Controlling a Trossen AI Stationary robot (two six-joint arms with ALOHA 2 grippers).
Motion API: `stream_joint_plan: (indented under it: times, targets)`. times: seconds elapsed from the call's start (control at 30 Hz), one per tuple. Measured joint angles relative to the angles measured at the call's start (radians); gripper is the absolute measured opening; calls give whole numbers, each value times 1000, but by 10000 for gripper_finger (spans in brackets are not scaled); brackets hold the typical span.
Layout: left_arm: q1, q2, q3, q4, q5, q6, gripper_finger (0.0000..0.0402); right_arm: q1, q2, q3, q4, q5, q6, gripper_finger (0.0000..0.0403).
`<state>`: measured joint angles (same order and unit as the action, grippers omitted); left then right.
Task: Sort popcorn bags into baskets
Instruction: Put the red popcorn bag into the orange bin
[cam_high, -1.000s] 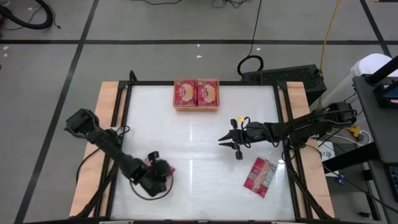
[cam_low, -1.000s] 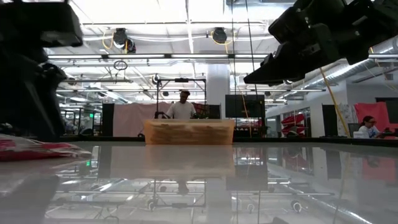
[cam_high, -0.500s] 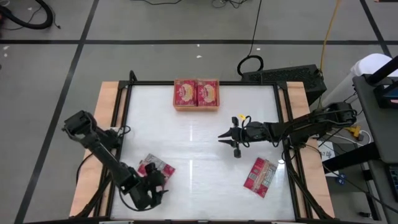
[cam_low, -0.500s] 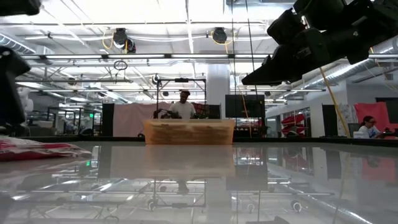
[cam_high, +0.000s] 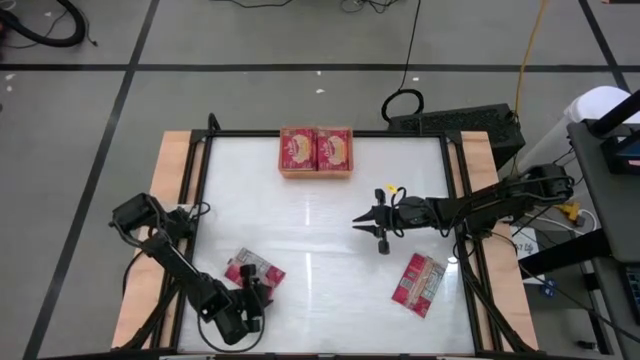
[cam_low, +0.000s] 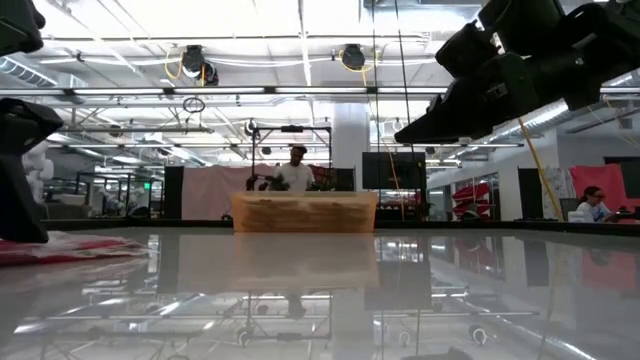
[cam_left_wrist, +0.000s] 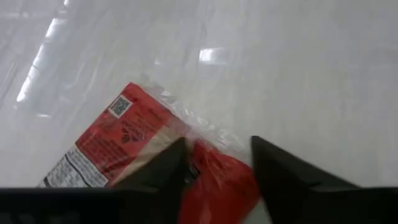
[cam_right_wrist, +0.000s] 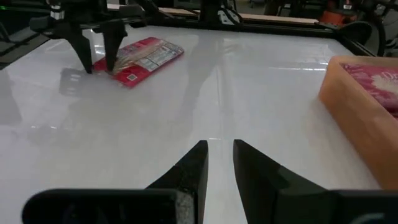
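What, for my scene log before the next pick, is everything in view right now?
tray: one, orange, far edge of the table, centre
bags in tray: two, red with yellow popcorn picture, side by side
front-left bag: one, red, print side up, near front left
front-right bag: one, red, lying loose at front right
table: one, glossy white top, wooden side strips
people: two, in the room behind, one behind the tray, one far right
left gripper: dark, closing on the front-left bag's end
right gripper: dark, above table middle, fingers narrowly apart, empty
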<state>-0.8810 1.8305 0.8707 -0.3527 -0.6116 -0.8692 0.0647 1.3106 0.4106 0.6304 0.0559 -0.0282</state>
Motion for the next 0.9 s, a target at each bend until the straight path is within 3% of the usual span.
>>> stream_joint_plan:
  times: [0.13, 0.2, 0.37, 0.57, 0.9]
  targets:
    - [7, -30, -4, -11, -6, 51, 57, 2, 0, -3, 43, -1, 34, 68]
    - [24, -60, -11, -44, -14, 67, 16, 10, 0, -3, 87, -3, 49, 68]
    - [82, -188, -8, -75, -83, 76, 17, 57, 1, 24, 129, 0, 53, 68]
    - [180, -357, -10, -92, -115, 204, 6, 117, 53, 113, 127, 61, 0, 76]
    - [297, -589, -9, -77, -96, 402, 3, 119, 337, 363, 152, 77, -41, 174]
